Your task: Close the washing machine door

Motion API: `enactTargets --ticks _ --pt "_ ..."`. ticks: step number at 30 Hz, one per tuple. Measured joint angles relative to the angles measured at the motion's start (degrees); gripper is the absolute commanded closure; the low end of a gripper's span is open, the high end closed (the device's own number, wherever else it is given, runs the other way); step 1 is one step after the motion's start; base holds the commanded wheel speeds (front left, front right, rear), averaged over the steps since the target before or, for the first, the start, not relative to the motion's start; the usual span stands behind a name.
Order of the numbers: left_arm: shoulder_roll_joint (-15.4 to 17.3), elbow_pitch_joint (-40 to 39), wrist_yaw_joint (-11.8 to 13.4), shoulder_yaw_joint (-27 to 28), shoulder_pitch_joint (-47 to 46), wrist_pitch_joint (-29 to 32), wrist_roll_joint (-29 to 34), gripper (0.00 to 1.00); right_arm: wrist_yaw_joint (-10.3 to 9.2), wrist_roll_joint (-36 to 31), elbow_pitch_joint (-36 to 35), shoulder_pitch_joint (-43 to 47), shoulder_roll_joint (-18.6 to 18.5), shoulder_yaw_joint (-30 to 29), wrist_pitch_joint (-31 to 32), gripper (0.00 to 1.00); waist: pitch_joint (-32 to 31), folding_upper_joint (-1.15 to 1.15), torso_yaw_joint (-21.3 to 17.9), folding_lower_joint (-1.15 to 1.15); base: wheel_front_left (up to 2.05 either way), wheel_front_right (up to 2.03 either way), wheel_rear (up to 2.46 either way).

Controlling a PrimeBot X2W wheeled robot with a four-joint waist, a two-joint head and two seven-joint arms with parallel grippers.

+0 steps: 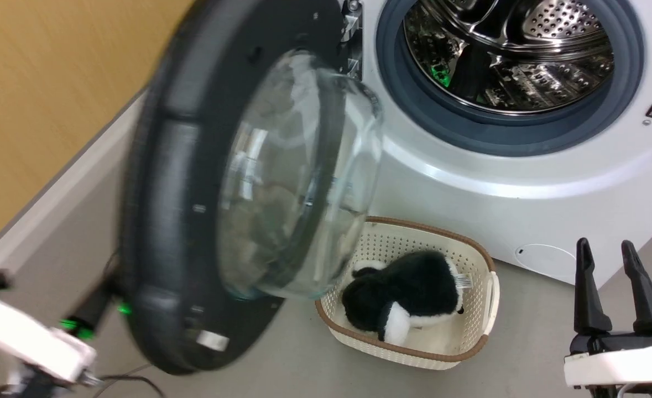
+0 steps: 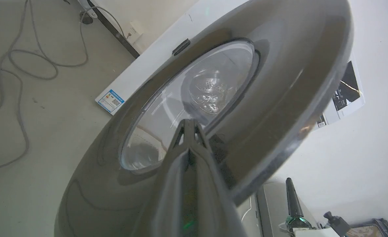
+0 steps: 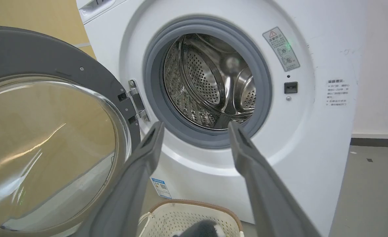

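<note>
Left gripper (image 2: 189, 123): fingers pressed together, nothing between them. Tips lie over the lower edge of the round glass window (image 2: 197, 95); contact not certain. The washing machine door (image 2: 279, 82) spreads wide ahead of the gripper, glossy dark rim, tilted. Beyond the door, up and left of the tips, is the white washing machine (image 2: 154, 62) front, with a small blue sticker (image 2: 111, 101) at its low edge. Far left of the gripper: grey floor (image 2: 55, 138), loose cables (image 2: 19, 65). Right of the gripper, past the rim: white wall (image 2: 378, 148) and a corner of the washing machine's control panel.

door (image 1: 270, 182) left of drum (image 1: 514, 50) | basket (image 1: 414, 243) before washing machine (image 1: 525, 204) | plush (image 1: 408, 293) in basket
</note>
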Motion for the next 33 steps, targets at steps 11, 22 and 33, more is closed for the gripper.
enactTargets --ticks 11,22,33 --pt "2.45 -9.38 -0.59 -17.22 2.86 1.57 -2.16 1.00 0.00 0.42 -0.66 -0.72 0.02 -0.20 -1.27 0.00 0.69 0.00 -1.20 0.00 0.00 0.00 0.00" --pt "7.12 -12.52 -1.05 -35.99 -1.84 -6.99 -1.75 1.00 0.00 0.91 -1.31 -2.04 0.10 -0.65 -1.93 0.00 1.61 0.00 -9.12 0.00 0.00 0.00 0.00" --pt "2.81 3.96 -1.07 -48.94 -14.88 -24.03 -1.11 1.00 0.00 0.92 -1.43 -3.96 0.12 -0.05 -1.93 0.00 3.50 0.00 -18.81 -0.01 0.00 0.00 0.00"
